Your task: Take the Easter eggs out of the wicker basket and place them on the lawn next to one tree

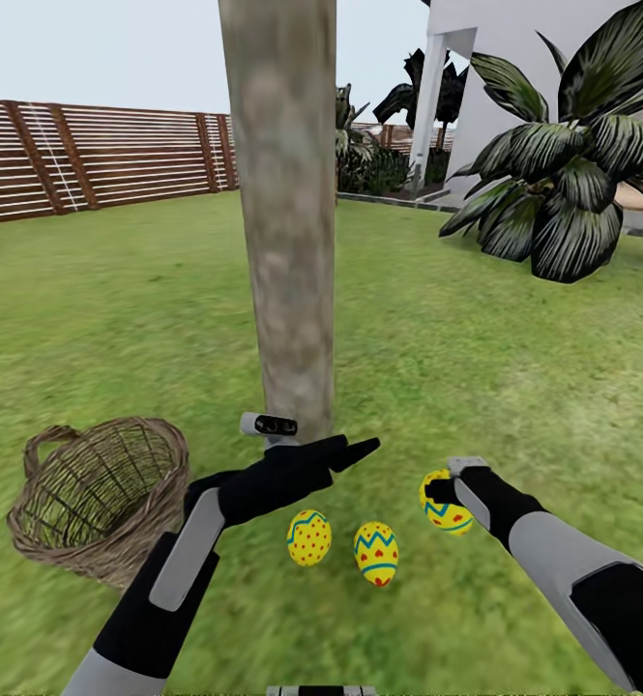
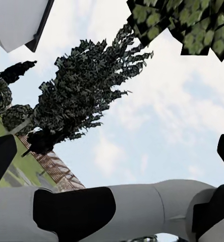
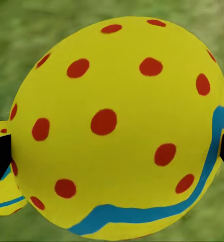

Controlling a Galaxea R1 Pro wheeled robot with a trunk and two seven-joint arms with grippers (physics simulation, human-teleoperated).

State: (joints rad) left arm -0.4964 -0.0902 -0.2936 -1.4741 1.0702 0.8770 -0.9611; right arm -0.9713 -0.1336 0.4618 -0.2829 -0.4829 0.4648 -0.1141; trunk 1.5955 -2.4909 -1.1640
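Three eggs show in the head view, two on the lawn [image 1: 89, 319] in front of one tree and one held above the lawn. Nearest, at about 6 o'clock in that view, are two eggs lying free on the grass, close together but not touching. The left egg [image 1: 308, 538] is yellow with red dots. The middle egg [image 1: 376, 553] has blue zigzag bands.

The third egg [image 1: 447, 505] is a little to the right, at about 5 o'clock. The right gripper [image 1: 444, 490] is closed on it. In the right wrist view this egg [image 3: 119, 128] sits between the two dark fingertips, with grass behind it.

The left gripper [image 1: 352, 451] is above the left egg, and its fingers point toward 2 o'clock. It holds nothing. It is open. The left wrist view looks up at sky and leaves.

One basket [image 1: 101, 496] is at about 8 o'clock, tipped a bit. No egg can be seen inside it.

One tree trunk [image 1: 284, 213] stands straight up, just behind the eggs at 12 o'clock.

Farther back, at 2 o'clock, is one big dark leafy plant [image 1: 563, 184] by a white house [image 1: 514, 58]. At 10 o'clock a brown fence [image 1: 99, 159] runs along the grass.
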